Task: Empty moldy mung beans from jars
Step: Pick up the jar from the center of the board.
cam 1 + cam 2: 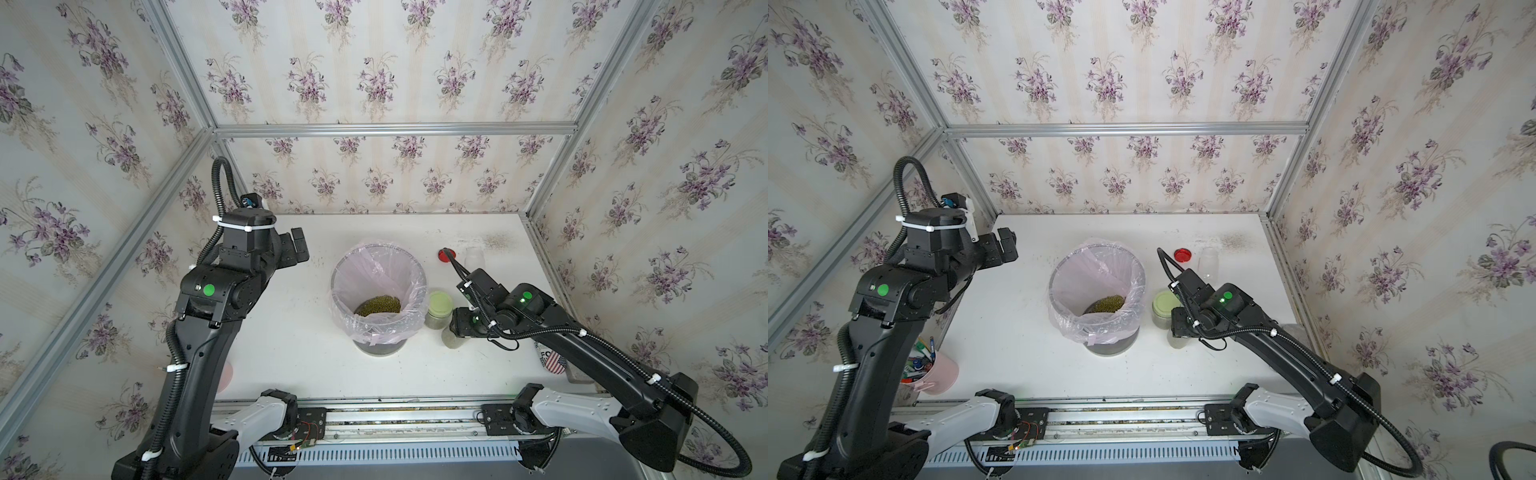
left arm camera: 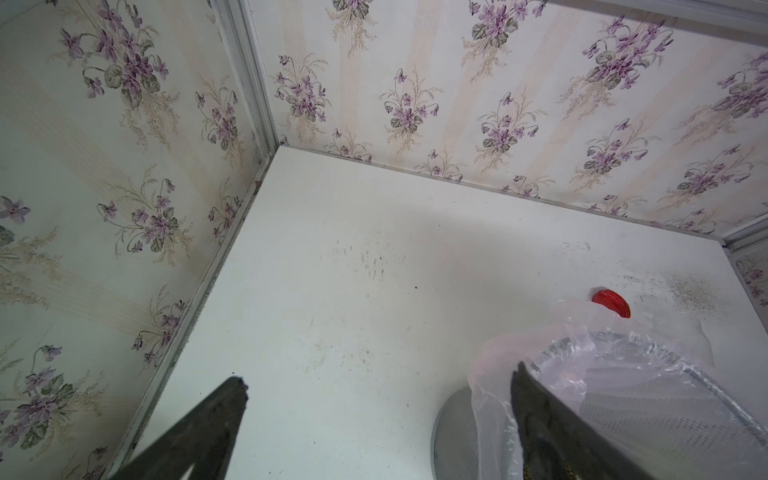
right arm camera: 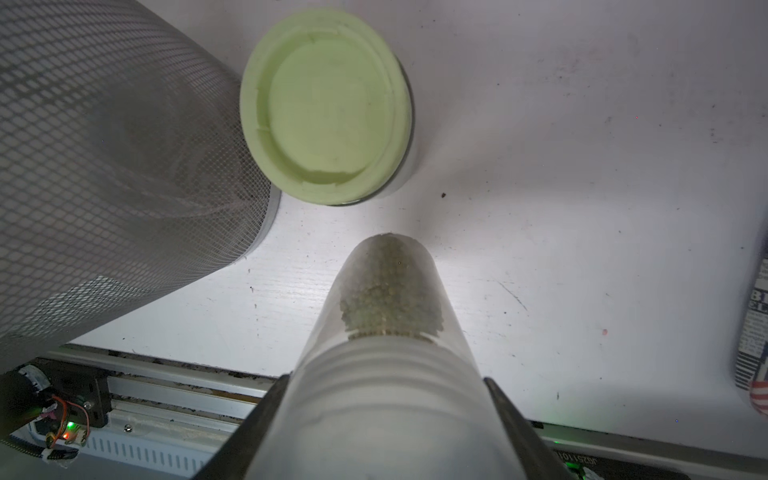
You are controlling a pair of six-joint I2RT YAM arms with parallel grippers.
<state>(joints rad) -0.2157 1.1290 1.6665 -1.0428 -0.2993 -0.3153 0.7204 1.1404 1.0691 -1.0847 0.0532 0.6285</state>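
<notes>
Two black arms, white base links, ribbed black cables, green lights.

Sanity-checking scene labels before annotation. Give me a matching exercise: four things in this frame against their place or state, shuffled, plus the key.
Things:
1. red lid
2. green-lidded jar
3. lidless jar with mung beans
4. left gripper

Place or state:
A. clamped in the right gripper
B. open, holding nothing
C. lying on the table beside an empty lidless jar
D. standing closed next to the bin

Pairs: 1-C, 2-D, 3-A, 4-B
</notes>
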